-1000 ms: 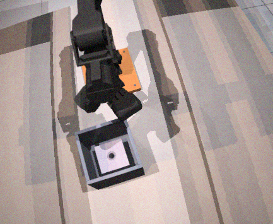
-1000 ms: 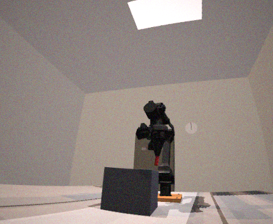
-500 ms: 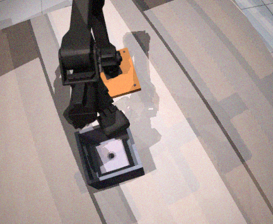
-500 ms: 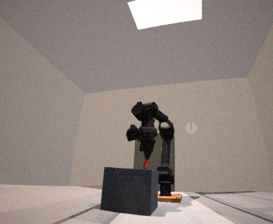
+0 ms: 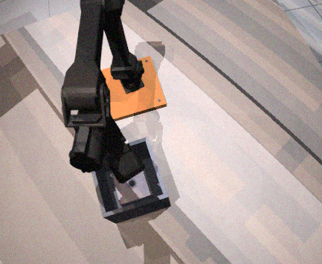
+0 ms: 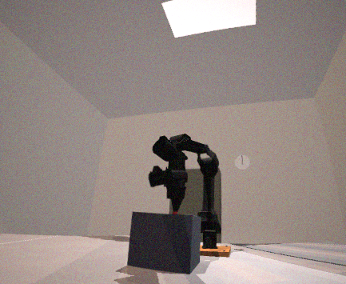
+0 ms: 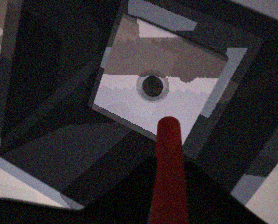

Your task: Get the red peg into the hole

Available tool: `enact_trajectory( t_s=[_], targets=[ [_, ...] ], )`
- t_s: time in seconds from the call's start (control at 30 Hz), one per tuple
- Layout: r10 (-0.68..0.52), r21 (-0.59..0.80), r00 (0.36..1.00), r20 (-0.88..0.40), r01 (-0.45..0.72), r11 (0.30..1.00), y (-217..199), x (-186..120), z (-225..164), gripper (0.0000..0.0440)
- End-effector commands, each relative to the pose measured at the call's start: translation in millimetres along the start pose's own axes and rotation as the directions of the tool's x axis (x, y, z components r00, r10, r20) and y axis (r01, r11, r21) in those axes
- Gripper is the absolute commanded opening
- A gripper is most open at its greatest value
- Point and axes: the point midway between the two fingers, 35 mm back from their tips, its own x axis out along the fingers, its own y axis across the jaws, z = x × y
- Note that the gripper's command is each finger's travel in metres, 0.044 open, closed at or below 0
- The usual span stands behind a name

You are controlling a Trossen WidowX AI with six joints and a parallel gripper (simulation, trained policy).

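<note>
Peg gripped, over box

From wrist: open box (image 5: 137, 210) (image 6: 163, 242), hole (image 5: 132, 183) (image 7: 153, 86) in its bottom plate (image 5: 142, 187) (image 7: 127, 102). Red peg (image 6: 175, 213) (image 7: 170, 170) clamped between gripper (image 6: 176, 210) fingers, tip protruding, outside the hole.

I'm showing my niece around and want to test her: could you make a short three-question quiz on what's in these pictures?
1. True or false: the gripper is holding the red peg.
2. Which is the base plate under the arm: (a) green, (b) orange, (c) white?
3. Fill in the blank: the pale plate at the bottom of the box has a round ____ in it.

Key: 1 true; 2 b; 3 hole.
</note>
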Motion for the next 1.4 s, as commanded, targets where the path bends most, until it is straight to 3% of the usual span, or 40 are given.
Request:
enact_trajectory(
  t_s=[0.0,0.87,1.1,1.37],
  targets=[
    [-0.002,-0.012,1.0,-0.01,0.002,1.0,1.3,8.4,4.0,0.0],
    [-0.019,-0.135,0.997,-0.078,0.008,0.991,14.7,79.0,10.7,0.0],
    [-0.05,-0.159,0.995,-0.092,0.034,0.987,10.7,91.3,9.2,0.0148],
    [-0.028,-0.142,0.991,-0.13,0.01,0.99,12.0,83.2,17.4,0.0157]
  ],
)
